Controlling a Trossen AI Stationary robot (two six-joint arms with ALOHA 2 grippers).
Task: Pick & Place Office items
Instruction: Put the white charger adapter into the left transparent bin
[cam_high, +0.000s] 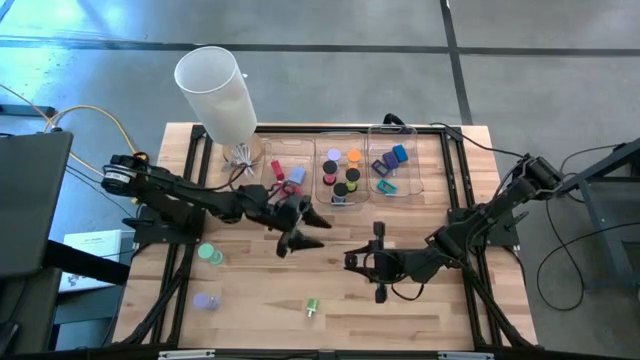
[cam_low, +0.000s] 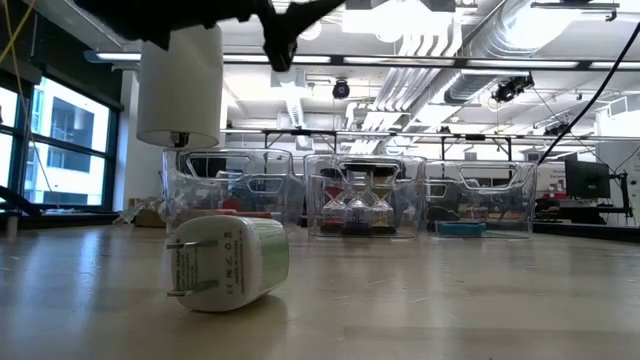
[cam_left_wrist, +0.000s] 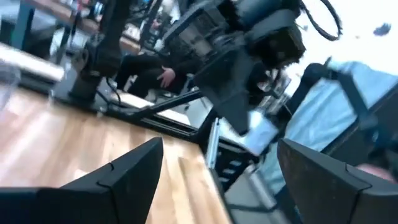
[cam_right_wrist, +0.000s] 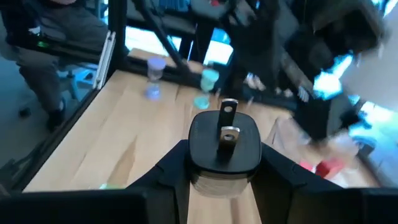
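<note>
The right gripper (cam_high: 368, 262) sits well above the middle of the wooden table (cam_high: 440, 300), a little right of centre, and its fingers are pinching a black plug adapter (cam_right_wrist: 225, 149). In the right wrist view the adapter sits squarely between the two dark fingers, its metal prongs pointing towards the wrist camera (both prongs are plainly visible).

The left gripper (cam_high: 300, 232) hangs just left of centre, in front of the trays, fingers spread wide with nothing between them. In the left wrist view its fingers (cam_left_wrist: 118, 180) stand well apart over bare wood.

Along the far edge, three clear trays (cam_high: 337, 172) stand in a row. The left one holds red and pink pieces (cam_high: 279, 172), the middle one sand timers with black, orange and purple ends (cam_high: 345, 178), the right one blue and purple clips (cam_high: 392, 160).

Still loose on the table: a teal sand timer near the left edge, a lavender sand timer nearer than it, and a green and white plug (cam_high: 311, 307) near the front, well apart from both grippers. The low view shows that plug (cam_low: 228, 263) lying on its side, prongs to the left. A big white cylinder (cam_high: 218, 92) stands at the far left corner.
</note>
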